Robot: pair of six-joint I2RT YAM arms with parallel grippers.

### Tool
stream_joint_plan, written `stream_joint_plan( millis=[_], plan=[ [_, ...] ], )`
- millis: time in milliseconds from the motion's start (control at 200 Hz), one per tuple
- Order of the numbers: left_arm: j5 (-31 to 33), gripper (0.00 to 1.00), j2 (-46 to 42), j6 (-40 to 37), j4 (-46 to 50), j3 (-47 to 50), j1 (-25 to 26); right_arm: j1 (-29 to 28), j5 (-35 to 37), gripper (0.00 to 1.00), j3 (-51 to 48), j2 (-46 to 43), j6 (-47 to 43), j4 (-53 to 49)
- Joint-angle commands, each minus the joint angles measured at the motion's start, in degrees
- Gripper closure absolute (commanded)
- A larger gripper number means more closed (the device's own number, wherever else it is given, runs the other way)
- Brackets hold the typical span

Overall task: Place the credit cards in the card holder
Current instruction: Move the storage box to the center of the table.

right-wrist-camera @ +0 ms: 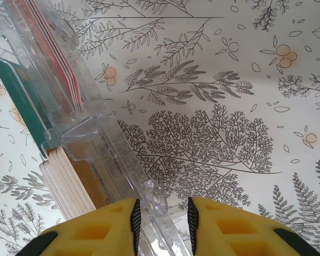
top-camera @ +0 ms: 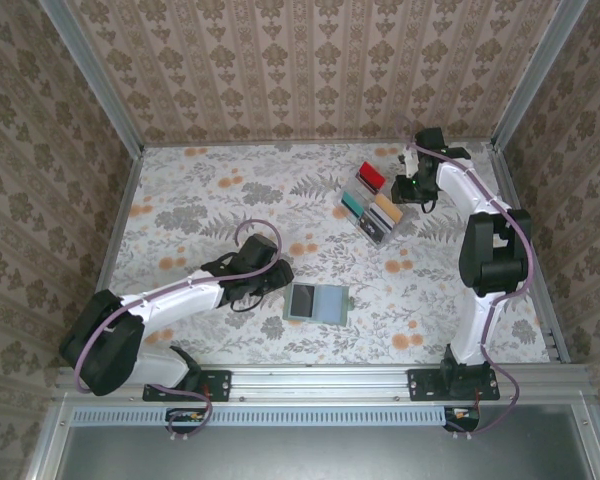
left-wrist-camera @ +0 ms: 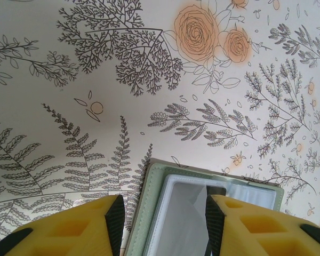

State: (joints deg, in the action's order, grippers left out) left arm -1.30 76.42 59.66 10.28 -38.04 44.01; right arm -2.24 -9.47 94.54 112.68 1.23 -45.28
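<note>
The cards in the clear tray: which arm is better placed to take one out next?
Probably the right. The right gripper is at the tray, its fingers either side of the tray wall, beside the cards. The left gripper is over the open wallet, away from the tray.

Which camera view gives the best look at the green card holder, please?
Top external: the card holder lies open, its whole outline visible. The left wrist view crops it to one part, seen between and beyond the fingers.
</note>
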Motion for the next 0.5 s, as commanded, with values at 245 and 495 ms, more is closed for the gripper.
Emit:
stream_joint_plan(
  millis=[245,495],
  plan=[
    [-0.4,0.52,-0.2,-0.9,0.1,-0.7,-0.6,0.0,2.3,0.73,0.2,0.7,-2.2,-2.4],
    [-0.5,0.52,-0.2,-0.9,0.1,-0.8,-0.7,0.0,2.0,0.76,0.4,1.3,-4.1,-3.3]
  ],
)
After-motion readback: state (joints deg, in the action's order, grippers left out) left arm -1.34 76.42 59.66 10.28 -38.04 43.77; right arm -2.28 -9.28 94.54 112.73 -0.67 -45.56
